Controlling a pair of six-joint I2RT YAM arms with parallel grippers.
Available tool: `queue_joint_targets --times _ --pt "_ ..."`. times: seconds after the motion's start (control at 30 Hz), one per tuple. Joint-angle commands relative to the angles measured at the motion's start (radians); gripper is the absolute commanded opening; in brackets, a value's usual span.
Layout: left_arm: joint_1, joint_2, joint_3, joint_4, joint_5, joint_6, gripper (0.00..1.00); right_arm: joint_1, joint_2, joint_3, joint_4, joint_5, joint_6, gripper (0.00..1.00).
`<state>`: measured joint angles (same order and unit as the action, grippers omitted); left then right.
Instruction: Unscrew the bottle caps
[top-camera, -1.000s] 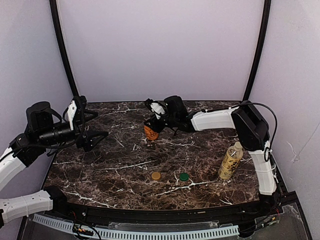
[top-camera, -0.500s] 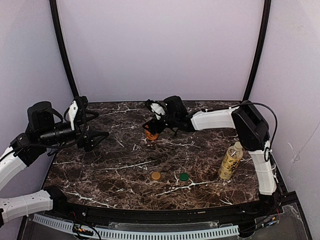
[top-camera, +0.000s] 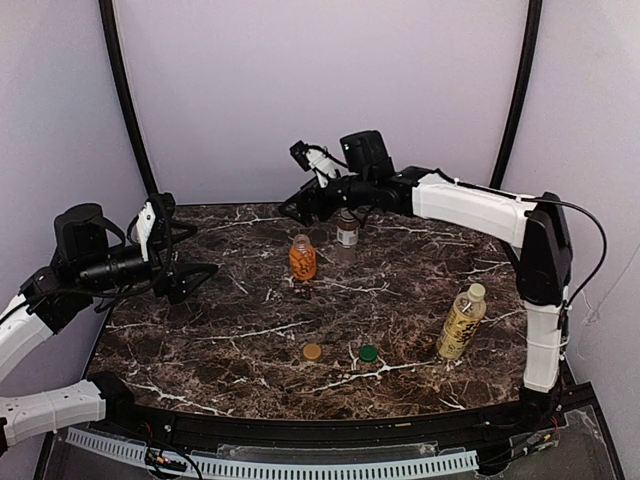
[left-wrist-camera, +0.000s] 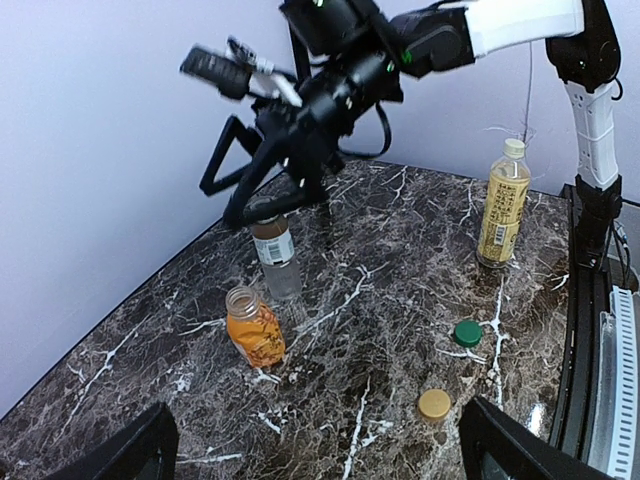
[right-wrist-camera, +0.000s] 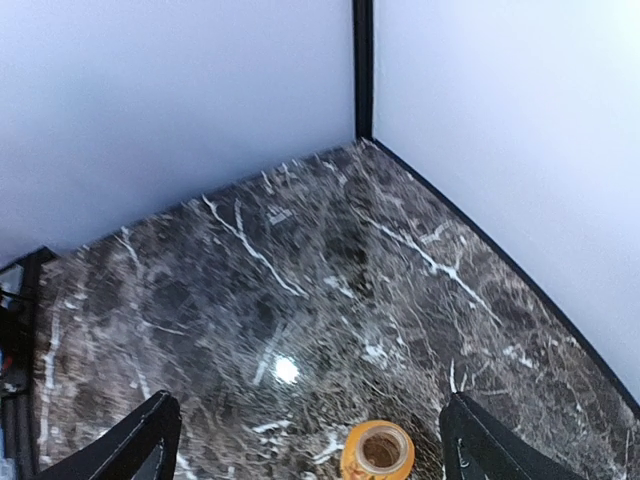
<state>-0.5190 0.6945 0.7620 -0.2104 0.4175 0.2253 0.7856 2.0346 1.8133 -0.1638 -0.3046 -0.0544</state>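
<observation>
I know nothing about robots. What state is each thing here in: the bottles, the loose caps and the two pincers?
Orange bottle: upright, cap off, mouth open.
Brownish bottle: upright; cap on or off, cannot tell.
Yellow-labelled bottle: upright, cap on.
Yellow cap: lying loose on the table.
Green cap: lying loose on the table.
Left pincer: open, empty.
Right pincer: open, empty, above the table.

Change 1: right gripper (top-camera: 297, 207) rose clear of orange bottle (top-camera: 302, 258), jaws spread, nothing held. Change 2: orange bottle went from upright in grip to standing upright, free. Change 3: brownish bottle (top-camera: 346, 233) came into view behind it, probably masked by right gripper before.
</observation>
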Motion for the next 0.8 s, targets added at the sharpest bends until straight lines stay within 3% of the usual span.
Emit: queue_joint_targets --times 0.0,0.1,0.23,0.53,0.6,0.77 --pt "0.007 -0.024 -0.026 0.000 -0.004 0.015 0.99 0.009 -0.153 0.152 -0.344 -0.146 0.082 0.89" --pt "0.007 -0.036 -0.040 0.004 -0.003 0.018 0.99 0.007 -0.227 0.172 -0.604 -0.067 0.168 0.88" --pt "0.007 -0.050 -0.055 0.015 0.019 0.028 0.99 0.009 -0.359 0.054 -0.886 0.166 0.374 0.85" --pt "0.007 -0.067 -0.069 0.025 0.061 0.026 0.99 0.023 -0.613 -0.187 -1.320 0.558 0.772 0.90" --pt "0.007 -0.074 -0.071 0.017 0.072 0.029 0.99 0.021 -0.656 -0.252 -1.334 0.541 0.810 0.98" --pt "0.007 -0.081 -0.072 -0.011 0.081 0.050 0.99 0.021 -0.742 -0.413 -1.338 0.476 0.869 0.99"
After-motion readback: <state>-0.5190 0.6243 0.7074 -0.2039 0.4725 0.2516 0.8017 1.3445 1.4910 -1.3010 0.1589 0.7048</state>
